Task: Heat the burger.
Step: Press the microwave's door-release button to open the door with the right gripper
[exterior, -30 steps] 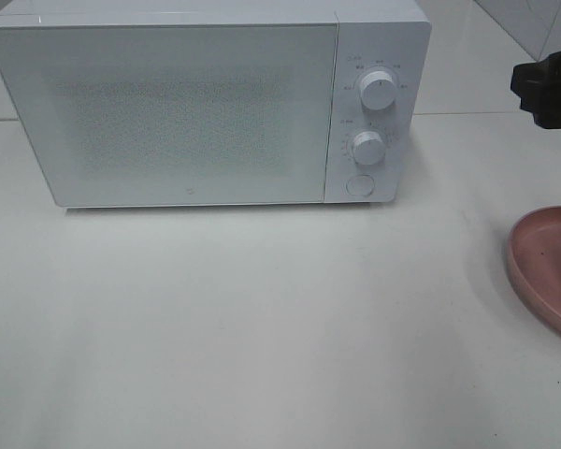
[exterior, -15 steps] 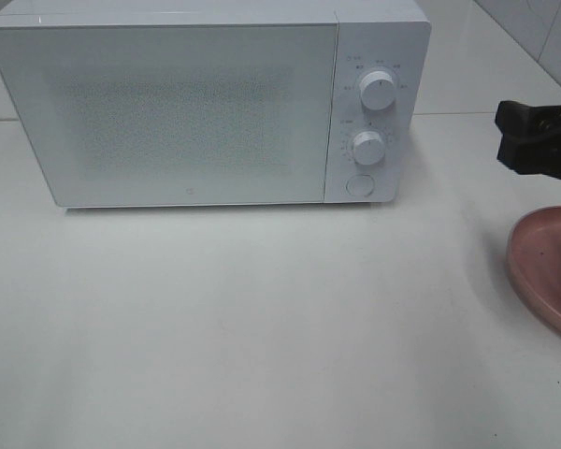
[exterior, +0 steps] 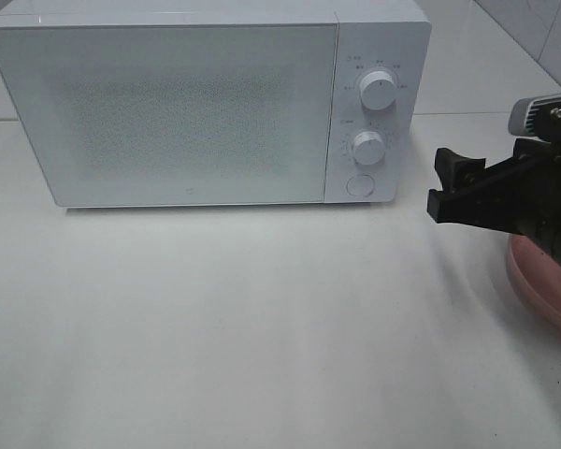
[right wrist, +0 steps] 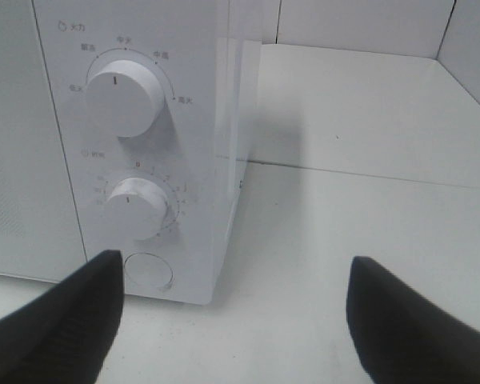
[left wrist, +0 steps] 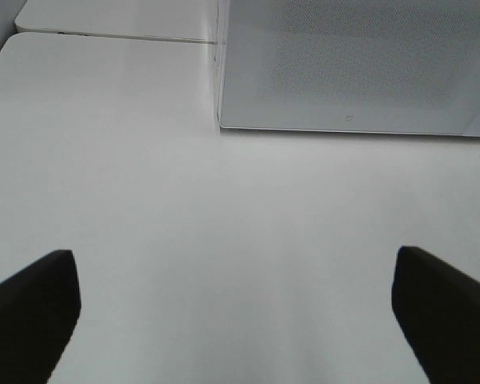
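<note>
The burger is out of view in every frame. A white microwave (exterior: pixel 206 103) stands at the back with its door shut. My right gripper (exterior: pixel 441 185) hangs open and empty just right of the microwave's control panel, level with the round button (exterior: pixel 359 184). In the right wrist view its fingers (right wrist: pixel 64 328) frame the lower knob (right wrist: pixel 136 208) and the button (right wrist: pixel 148 272), clear of both. My left gripper (left wrist: pixel 236 320) is open over bare table, with the microwave's door (left wrist: pixel 352 64) ahead of it; it does not show in the exterior view.
A round pink plate (exterior: pixel 542 281) lies at the table's right edge, partly covered by my right arm. The upper knob (exterior: pixel 378 90) and lower knob (exterior: pixel 366 147) sit on the panel. White table (exterior: pixel 262 327) spreads in front of the microwave.
My right gripper has come in from the right edge, moving left and down toward the microwave's panel, and now covers part of the pink plate. The microwave has not moved.
</note>
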Tool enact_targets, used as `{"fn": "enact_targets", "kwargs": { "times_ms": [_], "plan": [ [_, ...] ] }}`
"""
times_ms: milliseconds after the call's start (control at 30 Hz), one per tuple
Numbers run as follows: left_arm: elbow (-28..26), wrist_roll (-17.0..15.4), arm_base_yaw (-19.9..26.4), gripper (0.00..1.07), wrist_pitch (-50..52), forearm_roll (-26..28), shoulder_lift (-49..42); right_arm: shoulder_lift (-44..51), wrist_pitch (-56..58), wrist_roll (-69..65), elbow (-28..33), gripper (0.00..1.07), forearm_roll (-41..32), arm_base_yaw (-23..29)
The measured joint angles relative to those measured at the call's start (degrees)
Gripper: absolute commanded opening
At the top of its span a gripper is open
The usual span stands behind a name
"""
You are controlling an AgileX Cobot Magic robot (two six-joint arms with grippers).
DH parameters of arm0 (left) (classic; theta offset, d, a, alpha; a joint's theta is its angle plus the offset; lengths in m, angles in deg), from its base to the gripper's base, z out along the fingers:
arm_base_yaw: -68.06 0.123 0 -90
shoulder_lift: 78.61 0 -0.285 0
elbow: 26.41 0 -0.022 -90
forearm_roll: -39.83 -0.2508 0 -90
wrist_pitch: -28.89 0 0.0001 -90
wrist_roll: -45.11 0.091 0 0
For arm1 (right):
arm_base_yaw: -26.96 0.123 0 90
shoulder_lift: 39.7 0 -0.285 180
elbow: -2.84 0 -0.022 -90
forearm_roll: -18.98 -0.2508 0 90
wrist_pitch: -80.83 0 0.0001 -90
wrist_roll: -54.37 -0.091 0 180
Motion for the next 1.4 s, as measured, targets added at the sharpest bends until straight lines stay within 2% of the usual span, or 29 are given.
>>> {"fn": "enact_targets", "kwargs": {
  "times_ms": [67,133,167,267,333,433,700,967,1267,1300,1367,1400],
  "plan": [
    [0.0,0.0,0.0,0.98,0.0,0.0,0.0,-2.2,-2.6,0.6,0.1,0.73,-5.1,4.0],
    [0.0,0.0,0.0,0.98,0.0,0.0,0.0,-2.8,-3.3,1.0,0.1,0.73,-6.4,5.2],
    [0.0,0.0,0.0,0.98,0.0,0.0,0.0,-4.2,-5.0,1.4,0.1,0.73,-9.2,8.0],
    [0.0,0.0,0.0,0.98,0.0,0.0,0.0,-4.9,-5.7,1.4,0.1,0.73,-10.7,9.3],
    [0.0,0.0,0.0,0.98,0.0,0.0,0.0,-7.8,-6.8,1.5,-0.4,0.73,-16.3,13.2],
    [0.0,0.0,0.0,0.98,0.0,0.0,0.0,-9.7,-7.0,1.5,-1.5,0.73,-19.9,15.6],
    [0.0,0.0,0.0,0.98,0.0,0.0,0.0,-13.1,-7.5,1.5,-5.9,0.73,-23.3,19.7],
    [0.0,0.0,0.0,0.98,0.0,0.0,0.0,-13.2,-6.7,1.5,-7.9,0.72,-23.6,20.1],
    [0.0,0.0,0.0,0.98,0.0,0.0,0.0,-13.2,-6.6,-8.0,-8.0,0.53,-23.9,20.1],
    [0.0,0.0,0.0,0.98,0.0,0.0,0.0,-13.2,-6.5,-11.8,-8.0,0.48,-23.9,20.1],
    [0.0,0.0,0.0,0.98,0.0,0.0,0.0,-13.2,-6.5,-13.7,-8.0,0.44,-23.9,20.1],
    [0.0,0.0,0.0,0.98,0.0,0.0,0.0,-13.2,-6.5,-18.6,-8.0,0.37,-23.9,20.1]
  ]
}}
